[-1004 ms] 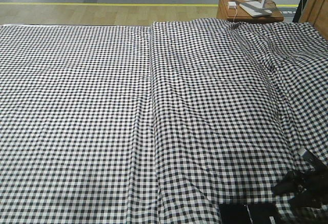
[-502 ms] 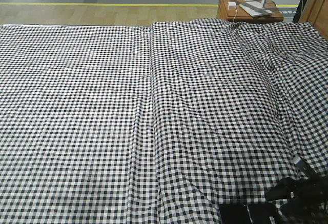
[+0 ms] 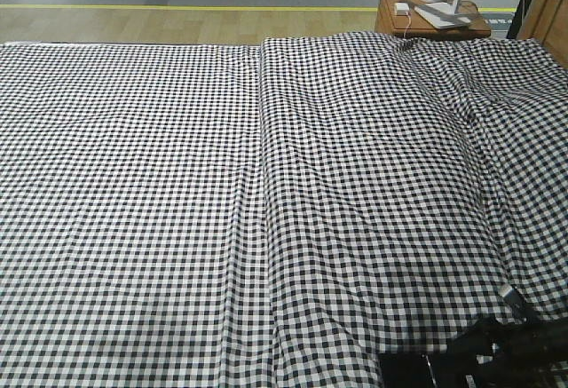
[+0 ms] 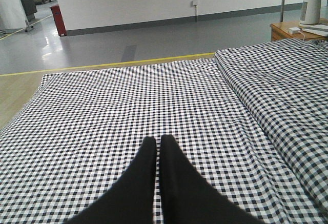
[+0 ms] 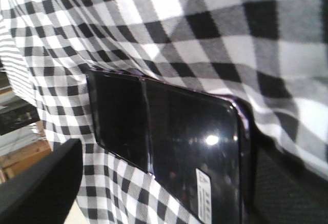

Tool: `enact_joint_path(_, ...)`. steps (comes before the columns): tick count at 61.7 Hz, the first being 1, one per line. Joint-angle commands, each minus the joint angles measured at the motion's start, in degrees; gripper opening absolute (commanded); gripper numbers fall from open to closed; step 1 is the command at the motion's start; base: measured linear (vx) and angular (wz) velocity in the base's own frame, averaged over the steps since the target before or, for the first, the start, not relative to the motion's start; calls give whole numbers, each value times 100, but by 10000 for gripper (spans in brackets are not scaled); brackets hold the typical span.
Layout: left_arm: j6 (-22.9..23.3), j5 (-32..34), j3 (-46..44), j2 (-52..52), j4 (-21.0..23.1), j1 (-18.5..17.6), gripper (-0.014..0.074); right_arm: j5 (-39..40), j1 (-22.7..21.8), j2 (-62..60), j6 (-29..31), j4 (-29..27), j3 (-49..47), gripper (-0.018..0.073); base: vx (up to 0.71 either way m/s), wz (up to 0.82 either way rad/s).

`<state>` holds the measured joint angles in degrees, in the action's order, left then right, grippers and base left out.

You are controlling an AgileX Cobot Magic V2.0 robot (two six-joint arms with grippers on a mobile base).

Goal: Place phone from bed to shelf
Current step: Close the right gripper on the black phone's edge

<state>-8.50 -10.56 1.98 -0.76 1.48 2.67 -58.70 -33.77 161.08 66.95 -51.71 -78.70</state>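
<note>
phone (image 5: pixel 179 142): slim glossy black slab with a white sticker (image 5: pixel 205 196) near its lower end. It lies flat on the bed (image 3: pixel 177 184), at the bottom edge of the front view, right of centre.
right gripper (image 5: pixel 169 180): jaws spread, phone between them, nothing clamped. The lower-left finger stands apart from the phone with checks showing between. The lower-right finger is just beside the phone's rim; cannot tell if it touches.
left gripper (image 4: pixel 155 142): fingers pressed together, clenched on nothing, hovering over the flat left half of the bed.
bed: black-and-white check, with a long fold down the middle and wrinkles at right.
side table (image 3: pixel 390 17): upper right of the front view, behind the bed, with white items on top.
floor (image 3: pixel 177 24): wood strip, then a yellow line (image 3: pixel 177 7), then grey.
</note>
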Motion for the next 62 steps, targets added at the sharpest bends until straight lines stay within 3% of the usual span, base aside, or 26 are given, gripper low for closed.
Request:
enact_joint_path(1,33,416,-127,-71,52,7,1,-427,137,-222,177,-171,-25,595,0,0)
enact_joint_path(22,33,416,-127,-71,52,7,1,-323,886,-44,368,-186,-37,594,0,0)
enact_joint_path(36,33,416,-127,-71,52,7,1,-458,860,-69,368,-130,-44,539,0,0)
enact_joint_path(45,33,416,-127,-71,52,7,1,-693,744,-92,428,-126,-66,403,0,0)
enact_joint_path(62,33,416,-127,-71,52,7,1,-1278,618,-96,472,-41,-123,-16,0,0)
